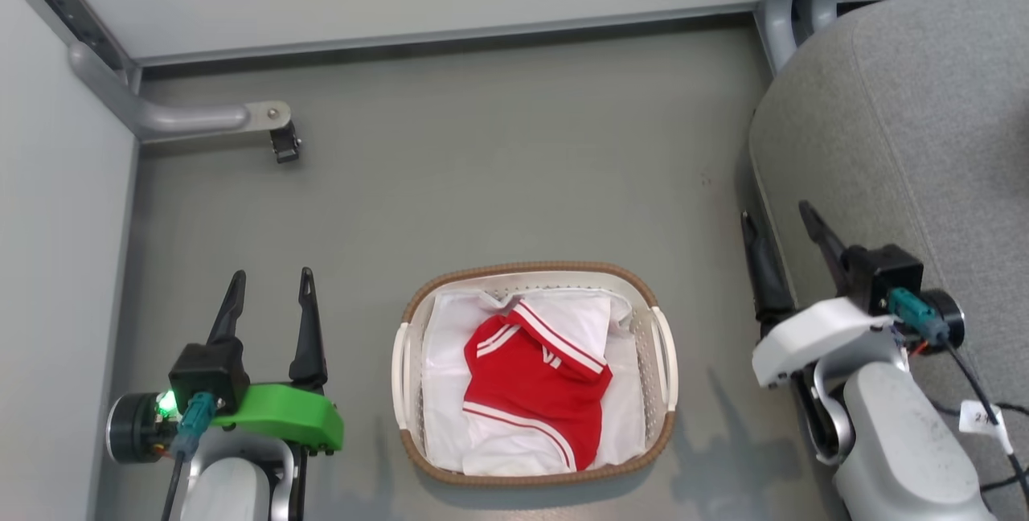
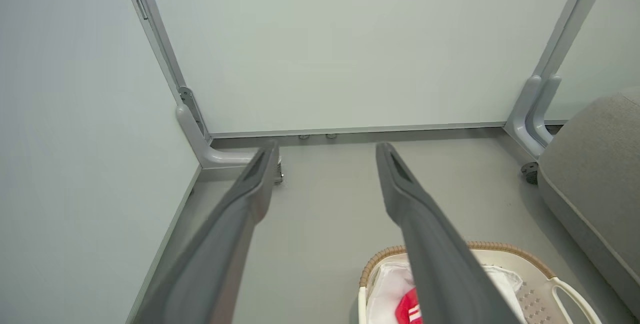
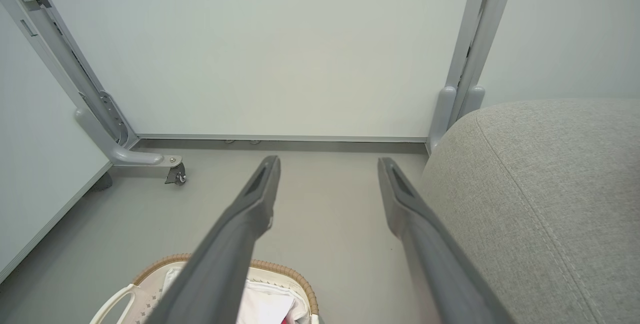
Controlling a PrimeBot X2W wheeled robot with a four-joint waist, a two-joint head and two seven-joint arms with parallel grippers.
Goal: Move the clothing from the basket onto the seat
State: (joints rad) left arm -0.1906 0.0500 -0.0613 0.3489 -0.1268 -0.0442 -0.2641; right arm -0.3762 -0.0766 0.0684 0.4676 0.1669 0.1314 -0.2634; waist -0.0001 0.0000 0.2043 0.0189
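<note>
The oval white basket [image 1: 664,360] with a brown woven rim stands on the grey floor at lower centre. Inside it, red clothing [image 1: 534,380] with white panels and striped trim lies on a white liner sheet [image 1: 442,360]. My left gripper [image 1: 270,284] hangs open to the left of the basket, nothing between its fingers. My right gripper [image 1: 777,219] is open too, to the right of the basket, beside the edge of the grey seat [image 1: 924,143]. The left wrist view catches the basket [image 2: 560,286] and a bit of the clothing [image 2: 407,309] low down; the right wrist view has the seat [image 3: 540,199] at right.
Pale partition panels close off the back and left. A grey metal foot with a caster [image 1: 283,141] juts onto the floor at the back left, and another frame post [image 1: 784,22] stands by the seat's far corner. Cables and a tag [image 1: 982,418] trail from my right arm.
</note>
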